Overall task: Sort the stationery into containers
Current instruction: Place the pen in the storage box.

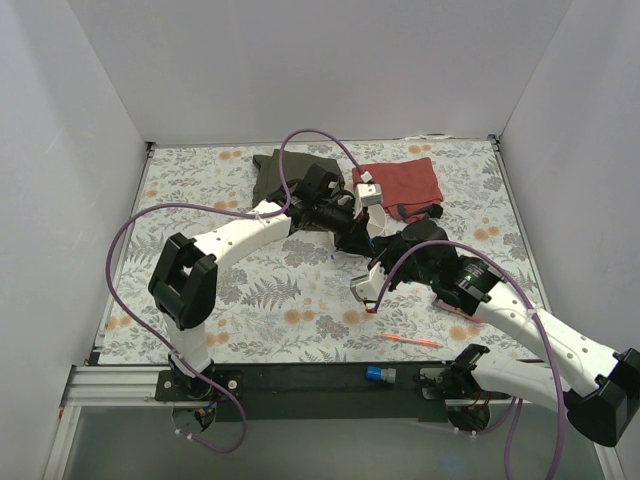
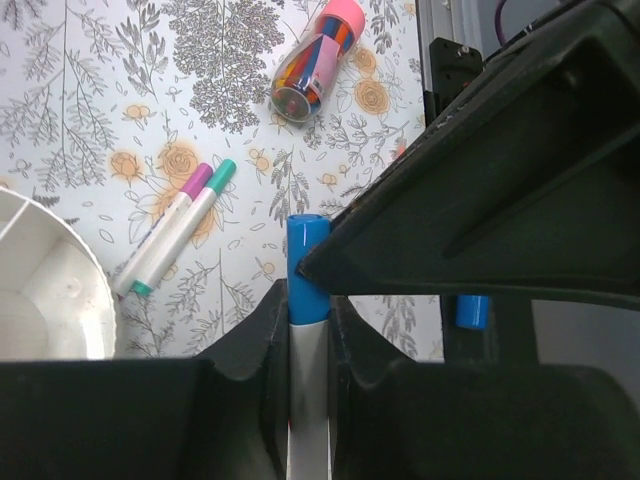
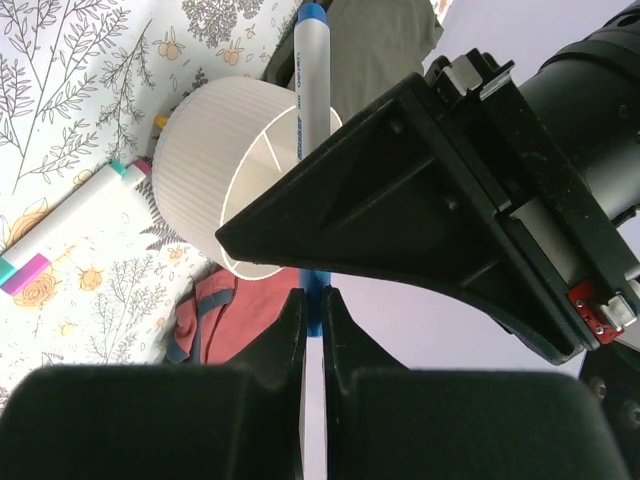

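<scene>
**One pen, two grips, over the bowl**

In the left wrist view, the left gripper (image 2: 308, 298) has its fingers closed on the white barrel of a blue-capped pen (image 2: 308, 255). The cap points away from the camera, and the dark body of the right gripper meets the cap's side. The right wrist view shows the right gripper (image 3: 313, 296) pinched shut on a blue sliver of the same pen. Past the left gripper the barrel appears again, crossing the divided white bowl (image 3: 225, 170) to a blue far end.

Two white markers (image 2: 172, 243), capped purple and teal, lie just beside the bowl. The fat pink tube (image 2: 315, 60), farther out and well apart from them, shows from the left wrist and, partly hidden by the arm, in the top view. The red cloth (image 3: 235, 310) beside the bowl shows from the right wrist. The top view adds a thin pink-orange pen (image 1: 410, 341) near the arm bases.
</scene>
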`<state>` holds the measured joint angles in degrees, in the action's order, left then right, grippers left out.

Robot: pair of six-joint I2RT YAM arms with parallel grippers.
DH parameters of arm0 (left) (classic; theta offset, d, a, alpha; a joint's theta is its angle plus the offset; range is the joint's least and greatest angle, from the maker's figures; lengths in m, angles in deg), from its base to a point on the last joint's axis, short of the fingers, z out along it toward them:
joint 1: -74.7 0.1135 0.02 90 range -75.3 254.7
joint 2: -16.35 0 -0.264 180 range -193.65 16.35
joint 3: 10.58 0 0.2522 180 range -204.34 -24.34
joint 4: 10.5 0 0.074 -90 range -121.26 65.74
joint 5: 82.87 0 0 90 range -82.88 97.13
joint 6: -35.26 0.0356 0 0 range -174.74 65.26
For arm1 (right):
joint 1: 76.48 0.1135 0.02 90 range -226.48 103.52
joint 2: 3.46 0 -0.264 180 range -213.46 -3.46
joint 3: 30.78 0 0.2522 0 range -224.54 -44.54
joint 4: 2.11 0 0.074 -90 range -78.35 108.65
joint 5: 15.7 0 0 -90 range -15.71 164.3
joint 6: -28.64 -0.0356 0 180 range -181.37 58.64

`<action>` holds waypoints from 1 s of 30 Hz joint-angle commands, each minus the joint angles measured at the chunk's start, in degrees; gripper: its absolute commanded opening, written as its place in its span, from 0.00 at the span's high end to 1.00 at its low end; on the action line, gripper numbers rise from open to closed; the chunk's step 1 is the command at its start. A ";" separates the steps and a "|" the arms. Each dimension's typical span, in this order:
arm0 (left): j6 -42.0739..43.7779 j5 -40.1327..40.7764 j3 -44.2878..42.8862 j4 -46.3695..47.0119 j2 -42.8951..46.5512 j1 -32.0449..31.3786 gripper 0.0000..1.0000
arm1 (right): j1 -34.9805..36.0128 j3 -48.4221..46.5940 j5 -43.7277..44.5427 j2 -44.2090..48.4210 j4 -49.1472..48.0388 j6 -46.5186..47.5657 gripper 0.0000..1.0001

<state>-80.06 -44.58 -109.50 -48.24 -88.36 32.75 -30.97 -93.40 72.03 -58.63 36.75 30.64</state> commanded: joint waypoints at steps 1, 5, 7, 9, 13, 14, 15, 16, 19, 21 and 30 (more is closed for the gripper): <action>1.15 -3.32 -2.20 -0.36 -0.06 -0.41 1.00 | 0.27 0.52 0.68 0.33 -2.16 0.54 0.99; 1.85 -2.44 -1.32 0.26 0.81 -0.32 1.00 | 0.36 1.05 6.80 1.82 -4.88 -2.97 0.42; 2.47 -1.47 -1.06 0.96 1.43 0.46 1.00 | 0.01 0.26 9.28 4.10 -4.89 -5.59 0.36; 1.33 -1.21 -0.97 3.58 2.22 1.61 1.00 | -1.74 -0.44 9.39 7.78 -3.32 -6.75 0.34; -3.14 0.54 1.13 12.54 3.54 6.61 1.00 | -3.59 -3.95 8.06 11.41 -0.58 -16.83 0.25; -4.03 1.07 3.84 15.35 3.98 7.49 1.00 | -3.77 -5.35 8.93 11.32 -0.41 -23.21 0.25; -6.99 1.69 5.52 23.03 4.59 8.28 1.00 | -4.55 -5.98 9.20 10.80 -0.41 -26.23 0.25; -8.50 3.08 7.97 28.33 6.08 9.86 1.00 | -5.00 -6.42 9.47 10.27 -0.41 -29.92 0.25; -13.34 5.46 18.35 50.57 7.41 11.45 1.00 | -7.02 -7.56 8.16 8.07 -0.40 -42.06 0.26; -15.28 8.28 21.44 61.19 6.10 11.55 1.00 | -9.03 -7.30 5.88 6.50 -0.75 -50.29 0.25; -26.36 16.10 18.29 80.41 -4.62 11.72 1.00 | -23.44 -10.64 -6.26 -4.04 0.21 -75.21 0.25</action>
<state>-101.22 -32.95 -87.99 19.62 -90.50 44.68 -49.68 -100.14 72.25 -59.16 37.39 -30.40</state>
